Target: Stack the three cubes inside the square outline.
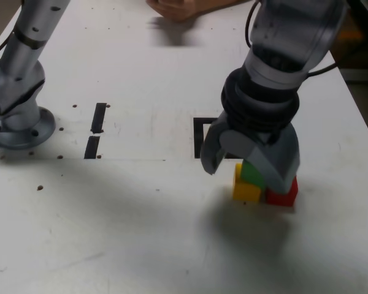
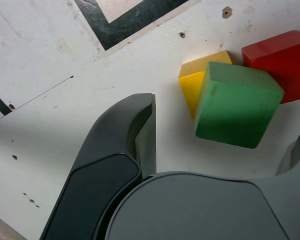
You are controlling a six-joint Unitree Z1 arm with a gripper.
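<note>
1. Overall, a white tabletop (image 1: 129,202) underlies everything, dotted with small dark holes
2. At the exterior view's left, a grey arm base (image 1: 24,130) stands on it
3. The gripper (image 1: 248,174) is spread wide above the cubes, gripping nothing, and hides parts of them and of the outline in the exterior view
4. A person's hand (image 1: 172,8) is at the table's far side
5. The square outline (image 1: 198,138) lies near the cubes, which are outside it
6. Two black strips (image 1: 99,117) lie between base and outline
7. The green cube (image 2: 237,106) overlaps the yellow cube (image 2: 192,90) in both views; the red cube (image 2: 285,65) is beside them
</note>
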